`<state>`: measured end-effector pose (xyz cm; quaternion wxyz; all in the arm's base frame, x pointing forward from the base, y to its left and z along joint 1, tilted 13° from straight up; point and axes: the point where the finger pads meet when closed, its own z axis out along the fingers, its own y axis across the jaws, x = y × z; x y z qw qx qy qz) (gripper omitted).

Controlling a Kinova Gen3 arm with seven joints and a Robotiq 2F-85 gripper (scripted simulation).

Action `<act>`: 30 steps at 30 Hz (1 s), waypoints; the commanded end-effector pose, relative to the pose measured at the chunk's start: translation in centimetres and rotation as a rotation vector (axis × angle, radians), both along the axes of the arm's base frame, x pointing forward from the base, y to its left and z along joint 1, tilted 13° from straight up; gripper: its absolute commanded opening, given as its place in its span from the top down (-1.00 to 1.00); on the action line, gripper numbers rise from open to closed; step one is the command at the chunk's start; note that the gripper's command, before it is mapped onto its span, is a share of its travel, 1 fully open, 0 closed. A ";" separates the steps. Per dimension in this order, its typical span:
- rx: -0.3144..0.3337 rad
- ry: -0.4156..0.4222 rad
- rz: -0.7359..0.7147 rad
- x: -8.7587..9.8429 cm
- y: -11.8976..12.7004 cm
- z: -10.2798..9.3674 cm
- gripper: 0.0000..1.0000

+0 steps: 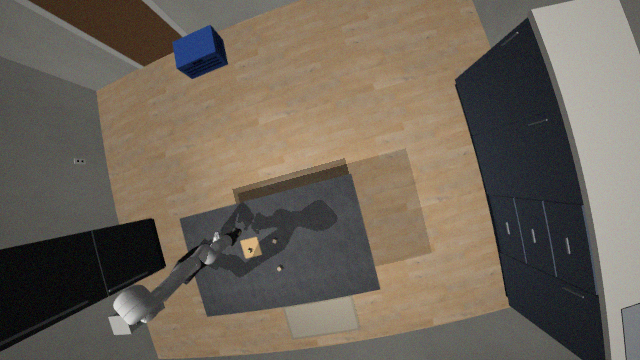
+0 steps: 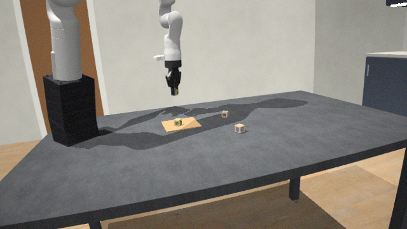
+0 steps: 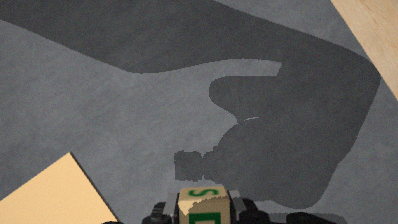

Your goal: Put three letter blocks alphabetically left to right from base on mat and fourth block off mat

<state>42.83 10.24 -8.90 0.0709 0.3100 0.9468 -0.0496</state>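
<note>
Held block: the pale wooden block (image 2: 175,91) (image 3: 204,206) is up in the air, between the fingertips of the claw (image 1: 236,233) (image 2: 174,91) (image 3: 203,208).
Held block's direction: roughly a cube, so no clear long axis; in the wrist view the face with a green S tilts toward the upper edge, and a second green-marked face shows below it, cut off by the frame.
Held block's look: light wood with green markings, a jagged shadow crossing both visible faces.
Claw: partly closed, its fingers clamped on the sides of that block; it points down in the exterior view.
Mat: the tan, square mat (image 1: 256,242) (image 2: 191,124) (image 3: 50,192) lies flat on the counter (image 1: 325,260) (image 2: 159,165) (image 3: 125,110), a corner pointing up in the wrist view.
Mat block: one small block (image 1: 250,249) (image 2: 177,122) sits on the mat, green letter on a side; its top letter is too small to read.
Blue-marked block by the mat: the block (image 1: 274,241) (image 2: 225,114) rests on the counter, off the mat, in shadow.
Other blue-marked block: this one (image 1: 279,268) (image 2: 240,128) stands on the counter, well apart from the mat, blue marks on two sides.
Arm: the pale arm (image 1: 172,281) (image 2: 173,38) reaches over the counter from the black pedestal (image 2: 73,111).
</note>
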 end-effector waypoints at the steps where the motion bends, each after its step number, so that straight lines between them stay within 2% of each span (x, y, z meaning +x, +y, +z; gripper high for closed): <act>1: 0.011 -0.021 -0.137 -0.2 -1.9 0.6 0.57; 4: 0.025 -0.053 -0.315 -0.6 -3.6 1.0 0.57; 6: 0.025 -0.053 -0.315 -0.6 -3.6 1.0 0.57; 11: 0.045 -0.115 -0.637 -1.3 -6.8 1.7 0.57; 16: 0.054 -0.161 -0.855 -1.9 -9.2 2.3 0.57; 21: 0.057 -0.185 -0.962 -2.3 -10.3 2.6 0.57; 30: 0.057 -0.190 -0.982 -2.4 -10.6 2.6 0.57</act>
